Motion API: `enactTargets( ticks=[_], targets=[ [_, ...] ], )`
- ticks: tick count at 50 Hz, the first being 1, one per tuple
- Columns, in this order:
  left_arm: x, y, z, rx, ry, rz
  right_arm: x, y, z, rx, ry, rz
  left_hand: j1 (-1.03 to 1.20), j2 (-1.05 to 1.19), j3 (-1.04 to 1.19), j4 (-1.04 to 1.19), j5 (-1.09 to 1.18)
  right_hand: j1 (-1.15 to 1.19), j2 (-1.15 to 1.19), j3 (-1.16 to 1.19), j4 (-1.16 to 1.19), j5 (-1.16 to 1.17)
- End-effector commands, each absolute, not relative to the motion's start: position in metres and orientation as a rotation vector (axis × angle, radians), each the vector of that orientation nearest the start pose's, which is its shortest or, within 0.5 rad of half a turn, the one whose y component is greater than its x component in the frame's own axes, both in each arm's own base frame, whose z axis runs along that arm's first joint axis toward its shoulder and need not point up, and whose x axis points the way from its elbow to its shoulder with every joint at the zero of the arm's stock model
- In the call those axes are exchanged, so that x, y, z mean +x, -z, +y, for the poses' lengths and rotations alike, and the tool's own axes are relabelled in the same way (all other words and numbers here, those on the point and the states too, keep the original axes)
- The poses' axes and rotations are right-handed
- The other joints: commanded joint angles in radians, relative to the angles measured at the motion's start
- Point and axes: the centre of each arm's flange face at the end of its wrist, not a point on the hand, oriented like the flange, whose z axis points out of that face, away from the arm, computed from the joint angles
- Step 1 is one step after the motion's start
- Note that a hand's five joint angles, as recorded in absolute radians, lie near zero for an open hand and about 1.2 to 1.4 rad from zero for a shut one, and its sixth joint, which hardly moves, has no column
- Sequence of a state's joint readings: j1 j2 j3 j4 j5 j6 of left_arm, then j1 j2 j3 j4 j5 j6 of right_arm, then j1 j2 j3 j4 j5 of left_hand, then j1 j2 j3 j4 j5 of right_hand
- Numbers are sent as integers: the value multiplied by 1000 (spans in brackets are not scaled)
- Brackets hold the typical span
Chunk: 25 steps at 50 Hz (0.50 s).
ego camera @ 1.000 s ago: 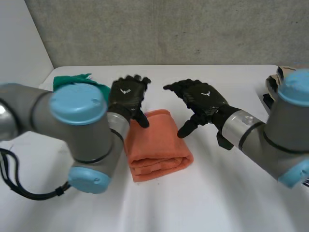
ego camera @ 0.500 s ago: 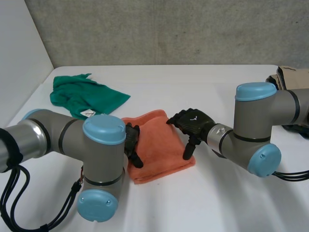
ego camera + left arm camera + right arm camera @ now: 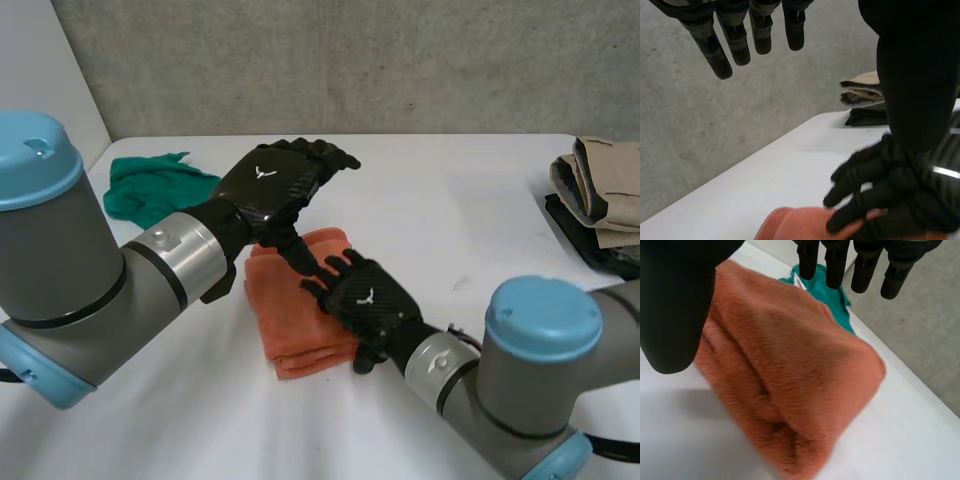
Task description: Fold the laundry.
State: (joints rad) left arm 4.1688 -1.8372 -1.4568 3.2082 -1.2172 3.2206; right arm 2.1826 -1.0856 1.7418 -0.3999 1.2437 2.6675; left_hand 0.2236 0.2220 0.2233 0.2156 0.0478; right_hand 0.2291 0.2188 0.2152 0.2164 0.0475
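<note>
- The folded orange towel (image 3: 285, 310) lies on the white table (image 3: 450, 200), with a green cloth (image 3: 150, 185) beyond the towel's far-left corner.
- The robot's left hand (image 3: 275, 185) hovers above the towel's far edge, fingers straight and holding nothing.
- Its right hand (image 3: 365, 298) lies over the towel's right side, fingers relaxed, apparently touching the pile but gripping nothing.
- Smoothing looks like the step in hand. It is best done by pressing evenly across the towel's top layer without dragging its edges askew.

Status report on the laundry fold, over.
Left hand open, up off the table. Right hand open, over the folded orange towel. Green cloth unfolded, off to the left, not in the way.
</note>
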Motion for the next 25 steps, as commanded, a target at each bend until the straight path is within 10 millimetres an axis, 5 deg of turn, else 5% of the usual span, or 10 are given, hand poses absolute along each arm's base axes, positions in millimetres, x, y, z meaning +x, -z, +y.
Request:
enactTargets(
  ticks=[1,25],
  targets=[
    [-324,-257,-215,-904,-1636,-1761,336,-114,-195,-1418,1700,1737,-31,-29,-30,-23,-29,-55,-44,-41,-42,-48],
    [-323,-255,-220,-813,-1594,-1775,353,-101,-221,-1438,1795,1672,-28,-26,-27,-20,-26,214,224,228,227,221]
  ],
)
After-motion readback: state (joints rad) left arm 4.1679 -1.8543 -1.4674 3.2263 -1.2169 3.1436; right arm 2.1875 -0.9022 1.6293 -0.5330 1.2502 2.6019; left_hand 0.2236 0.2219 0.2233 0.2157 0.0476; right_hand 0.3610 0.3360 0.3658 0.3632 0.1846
